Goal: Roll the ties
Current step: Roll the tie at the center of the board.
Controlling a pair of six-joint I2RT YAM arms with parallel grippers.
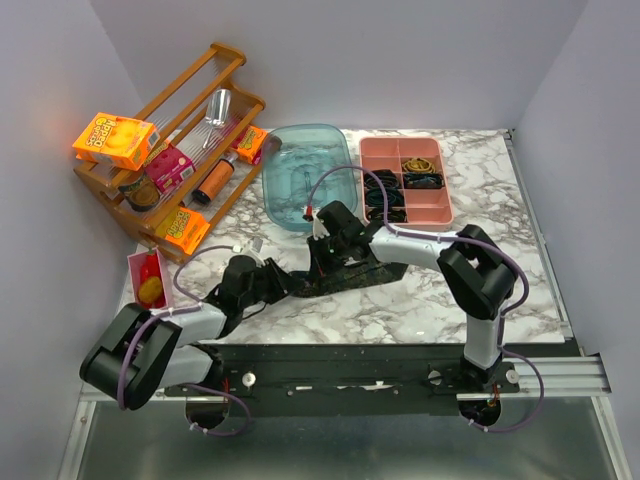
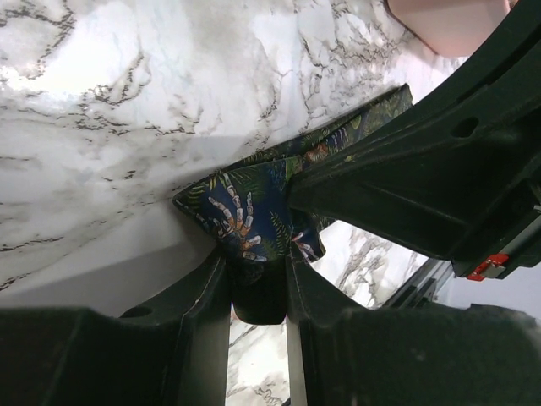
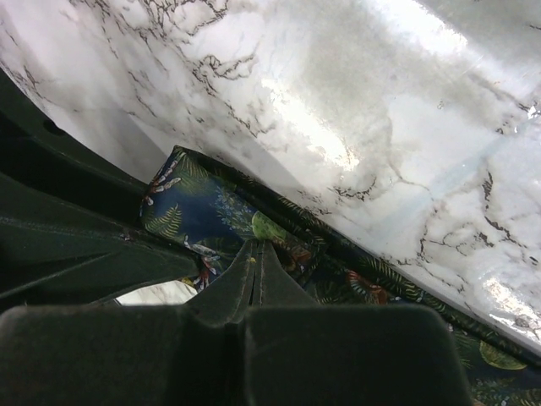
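Note:
One tie [image 1: 378,271], dark navy with green fern leaves and orange-white flecks, lies across the marble table [image 1: 400,310] in front of both arms. Its left end is folded over into a thick wad [image 2: 241,211]. My left gripper [image 2: 258,258] has both fingers against that wad, shut on it low over the table. Just to its right, my right gripper [image 3: 258,247] is shut, its joined tips resting on top of the tie [image 3: 199,211]. From above, the left gripper [image 1: 283,283] and right gripper [image 1: 325,262] sit close together, hiding the tie's left part.
A teal bin [image 1: 308,185] and a pink compartment tray [image 1: 432,212] holding rolled dark ties stand behind the arms. A wooden rack [image 1: 232,55] with boxes and bottles fills the back left. A small pink container [image 1: 138,265] sits at the left edge.

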